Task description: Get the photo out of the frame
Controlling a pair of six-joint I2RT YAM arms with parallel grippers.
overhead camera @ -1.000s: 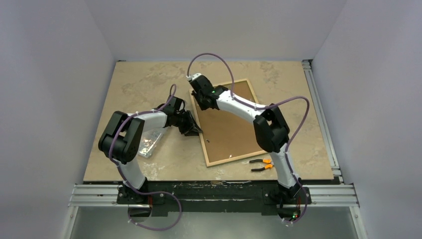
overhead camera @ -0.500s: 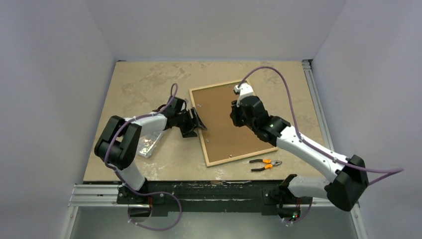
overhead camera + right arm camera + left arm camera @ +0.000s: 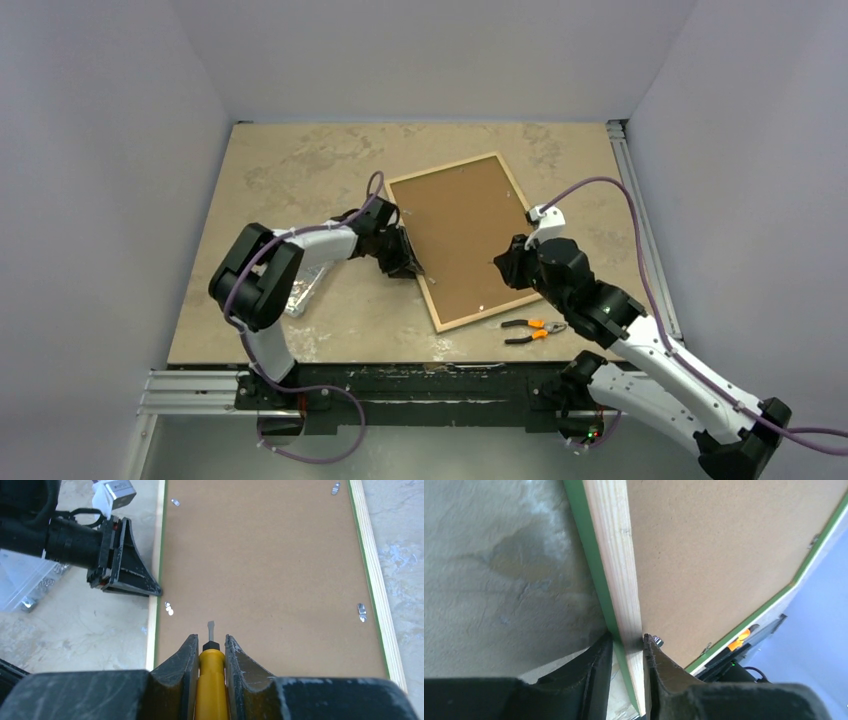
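Observation:
The frame (image 3: pixel 440 168) lies face down on the table, its pale wood back and thin green border showing. The photo's plain brown back (image 3: pixel 465 235) fills it; the printed side is hidden. Small metal tabs (image 3: pixel 168 608) sit along the long edges. My left gripper (image 3: pixel 412 262) is shut on the frame's left rail (image 3: pixel 611 555), one finger on each side. My right gripper (image 3: pixel 508 268) is shut on a yellow-handled screwdriver (image 3: pixel 212 680). It hovers over the brown back (image 3: pixel 265 560) near the frame's near end, with the blade tip pointing along the board.
Orange-handled pliers (image 3: pixel 530 330) lie on the table just in front of the frame's near right corner. A clear plastic box (image 3: pixel 300 287) with small metal parts sits under the left forearm. A metal rail (image 3: pixel 650 240) runs along the table's right edge.
My right arm swung from the frame's far left corner across to its near right side. The frame shifted and turned a little to the right, with my left gripper holding its left rail.

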